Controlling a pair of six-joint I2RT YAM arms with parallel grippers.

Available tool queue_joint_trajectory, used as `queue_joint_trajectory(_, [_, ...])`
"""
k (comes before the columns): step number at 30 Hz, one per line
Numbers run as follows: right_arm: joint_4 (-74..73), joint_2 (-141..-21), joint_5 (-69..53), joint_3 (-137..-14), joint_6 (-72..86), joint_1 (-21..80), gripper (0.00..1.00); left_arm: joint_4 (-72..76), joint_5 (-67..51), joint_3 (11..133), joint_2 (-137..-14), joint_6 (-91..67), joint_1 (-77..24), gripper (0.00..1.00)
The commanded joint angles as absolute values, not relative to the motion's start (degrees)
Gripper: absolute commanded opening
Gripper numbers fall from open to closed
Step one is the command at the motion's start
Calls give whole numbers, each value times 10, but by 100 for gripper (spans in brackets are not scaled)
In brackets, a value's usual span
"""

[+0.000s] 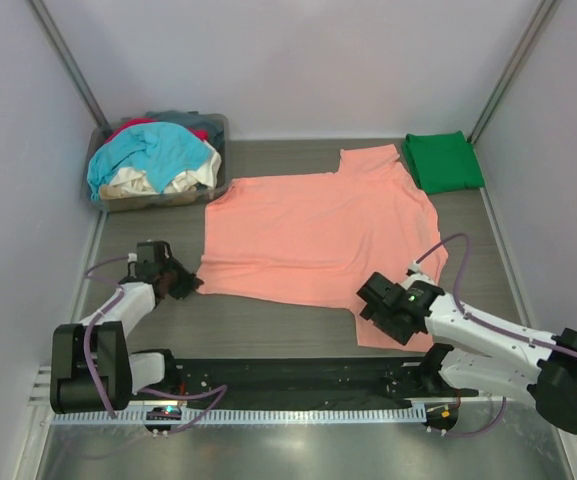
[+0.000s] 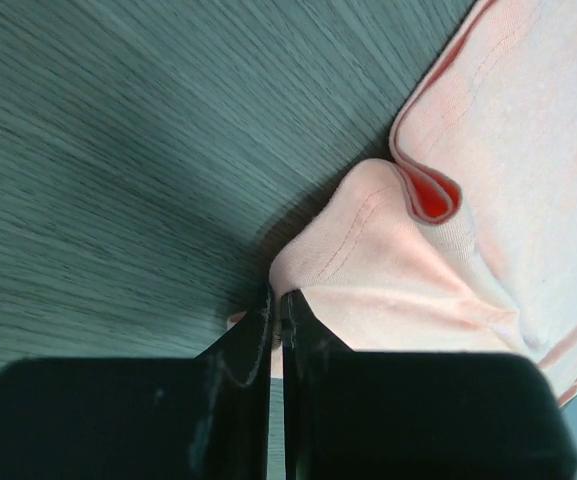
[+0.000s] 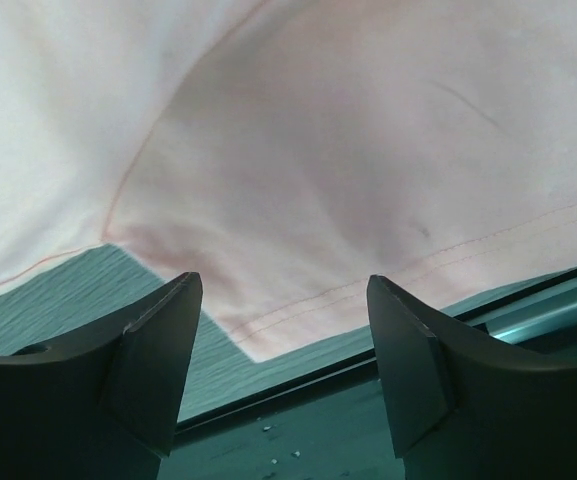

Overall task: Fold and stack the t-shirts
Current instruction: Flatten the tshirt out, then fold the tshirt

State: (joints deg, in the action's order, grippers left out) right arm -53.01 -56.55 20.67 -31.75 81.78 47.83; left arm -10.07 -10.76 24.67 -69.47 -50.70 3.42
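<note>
A salmon-pink t-shirt [image 1: 318, 235] lies spread flat in the middle of the table. My left gripper [image 1: 184, 283] is shut on its near-left hem corner [image 2: 368, 250], which bunches up in front of the jaws. My right gripper [image 1: 380, 308] is open over the shirt's near-right sleeve [image 3: 368, 180], fingers [image 3: 158, 340] straddling the sleeve hem, nothing held. A folded dark green t-shirt [image 1: 442, 161] lies at the far right. Turquoise, cream and red shirts are heaped in the grey tub [image 1: 218, 130] at the far left.
Side walls stand close on both sides. A black rail [image 1: 288, 375] with the arm bases runs along the near edge; it shows in the right wrist view [image 3: 388, 370] just under the sleeve.
</note>
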Motion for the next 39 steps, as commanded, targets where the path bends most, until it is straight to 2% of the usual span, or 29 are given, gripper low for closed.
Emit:
queue_joint_trajectory(1, [-527, -607, 218, -310, 850, 482, 71, -102, -98, 239, -676, -500, 40, 0])
queue_joint_trajectory(7, [-497, -593, 196, -272, 866, 484, 53, -107, -97, 234, -662, -499, 40, 0])
queue_joint_trajectory(8, [-491, -589, 192, -265, 866, 484, 43, -107, -97, 234, -660, -499, 40, 0])
queue_joint_trajectory(10, [-479, -580, 188, -250, 865, 485, 31, -108, -95, 232, -657, -499, 39, 0])
queue_joint_trajectory(12, [-476, -577, 192, -250, 860, 487, 10, -111, -94, 232, -651, -499, 40, 0])
queue_joint_trajectory(14, [-475, -575, 194, -250, 854, 488, 1, -115, -91, 235, -645, -497, 39, 0])
queue_joint_trajectory(22, [-519, -522, 204, -278, 858, 502, 1, -192, -90, 248, -568, -493, 39, 0])
queue_joint_trajectory(28, [-623, -506, 245, -387, 837, 504, 1, -240, -85, 250, -498, -506, 26, 0])
queue_joint_trajectory(34, [-649, -531, 302, -475, 792, 504, 1, -270, -80, 289, -491, -503, 25, 0])
queue_joint_trajectory(39, [-649, -587, 362, -547, 733, 497, 1, -298, -76, 357, -549, -469, 25, 0])
